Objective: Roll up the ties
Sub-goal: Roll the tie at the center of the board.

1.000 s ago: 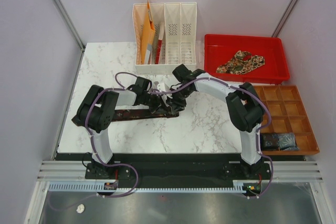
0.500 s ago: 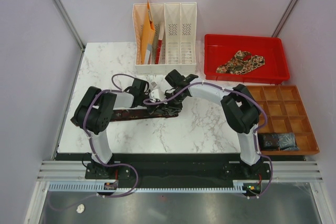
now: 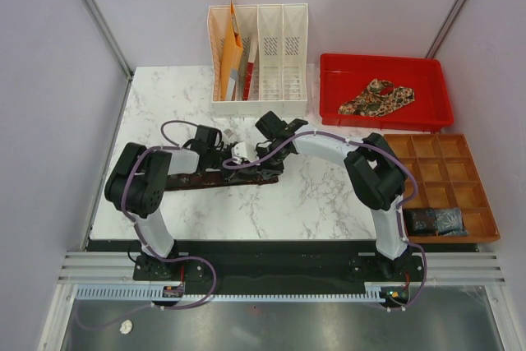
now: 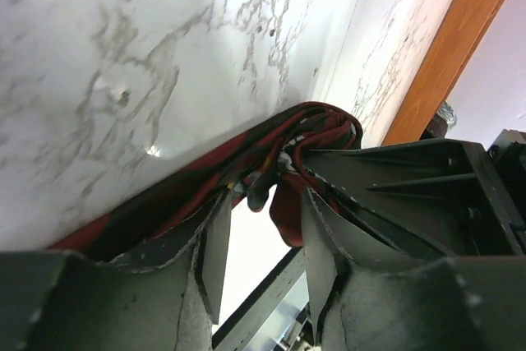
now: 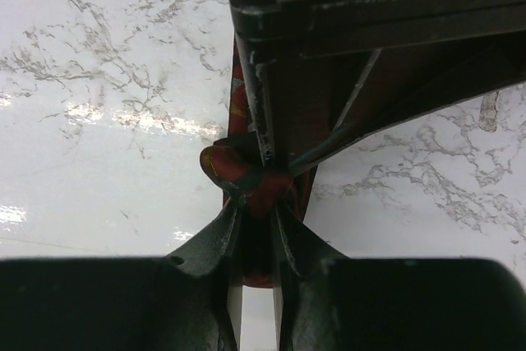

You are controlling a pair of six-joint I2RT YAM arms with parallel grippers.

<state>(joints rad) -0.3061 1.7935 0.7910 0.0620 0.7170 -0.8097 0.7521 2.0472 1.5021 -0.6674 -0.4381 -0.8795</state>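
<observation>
The dark maroon tie [image 3: 193, 180] lies along the marble table, with its right end bunched into a small fold [image 5: 246, 172]. My right gripper [image 5: 256, 207] is shut on that fold; in the top view it [image 3: 267, 167] sits over the tie's right end. My left gripper [image 4: 263, 201] faces it from the left with its jaws apart, the folded end [image 4: 316, 125] at the fingertips and a flap of cloth hanging between them. In the top view the left gripper [image 3: 243, 157] is right beside the right one. The paisley tie [image 3: 376, 96] lies crumpled in the red tray [image 3: 427, 71].
A white file rack [image 3: 271, 63] holding orange folders [image 3: 230, 59] stands at the back of the table, close behind both grippers. A wooden compartment tray [image 3: 448, 174] at the right holds a dark bundle [image 3: 436, 221].
Both wrists have shifted a little to the left over the tie's right end, and the left arm's elbow has swung out to the left. The right gripper has closed on the fold.
</observation>
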